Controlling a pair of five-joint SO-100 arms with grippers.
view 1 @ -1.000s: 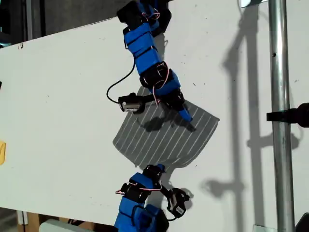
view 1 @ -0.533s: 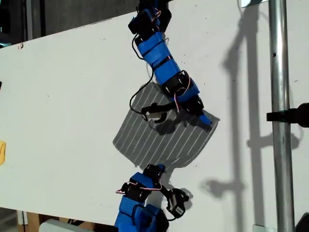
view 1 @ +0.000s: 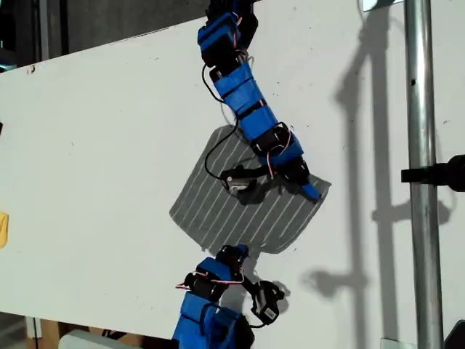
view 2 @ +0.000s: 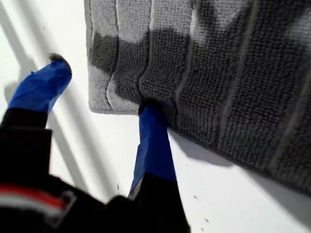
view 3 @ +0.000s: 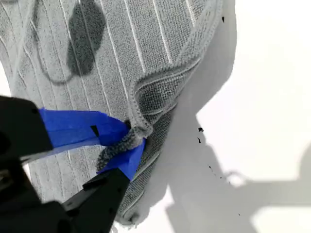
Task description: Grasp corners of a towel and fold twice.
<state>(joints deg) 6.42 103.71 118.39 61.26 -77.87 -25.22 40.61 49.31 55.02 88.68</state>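
Note:
The grey striped towel (view 1: 240, 211) lies flat on the white table (view 1: 87, 160). My second gripper (view 1: 309, 189) reaches across it from the far side to the corner at the exterior view's right. In its wrist view that gripper (view 3: 132, 137) is shut on a raised, bunched fold of the towel (view 3: 121, 48) at the edge. My first gripper (view 1: 234, 253) sits at the towel's near edge. It is open (view 2: 102, 104): one finger (view 2: 153, 141) touches the towel (view 2: 218, 73) edge beside a corner, and the other finger (view 2: 46, 82) hangs over bare table.
A metal pole (view 1: 421, 182) with a black clamp (view 1: 443, 173) stands at the exterior view's right. A yellow object (view 1: 3, 229) shows at that view's left edge. The table's near edge runs just behind the first arm's base.
The second arm swung across the towel toward the exterior view's right, bringing its gripper to the right corner. The first arm barely moved.

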